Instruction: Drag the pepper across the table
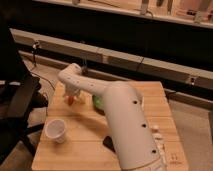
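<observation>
The pepper (71, 100) is a small orange-red thing on the wooden table (85, 150) near its far left corner. My gripper (72, 95) hangs from the end of the white arm (125, 125) and sits right on top of the pepper, hiding its upper part. The arm reaches from the front right across the table to the far left.
A green object (97, 103) lies just right of the pepper, partly behind the arm. A white cup (55, 131) stands at the front left. A small black object (107, 143) lies by the arm's base. A black chair (20, 105) stands left of the table.
</observation>
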Controlling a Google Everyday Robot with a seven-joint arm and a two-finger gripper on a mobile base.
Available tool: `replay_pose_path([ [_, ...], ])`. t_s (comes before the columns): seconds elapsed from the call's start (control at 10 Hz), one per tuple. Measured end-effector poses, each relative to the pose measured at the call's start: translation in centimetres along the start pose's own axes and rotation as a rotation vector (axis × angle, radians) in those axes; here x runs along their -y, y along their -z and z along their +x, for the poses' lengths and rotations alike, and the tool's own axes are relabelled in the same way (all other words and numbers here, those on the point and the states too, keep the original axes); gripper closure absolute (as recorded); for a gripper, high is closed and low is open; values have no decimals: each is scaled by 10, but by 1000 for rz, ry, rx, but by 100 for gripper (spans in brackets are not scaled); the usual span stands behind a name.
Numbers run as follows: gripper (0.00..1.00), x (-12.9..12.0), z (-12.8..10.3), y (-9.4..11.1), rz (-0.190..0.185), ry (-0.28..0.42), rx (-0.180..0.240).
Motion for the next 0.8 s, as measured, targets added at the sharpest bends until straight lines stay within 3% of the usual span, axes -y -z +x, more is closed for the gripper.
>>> replay_pose_path([
  [0.2,20,13,6,0,-49,51,-38],
  [0.5,20,12,21,-2,-71,60,-58],
  [0.6,25,13,23,-3,-72,62,-57],
  [0.8,45,12,22,-6,-74,67,-53],
])
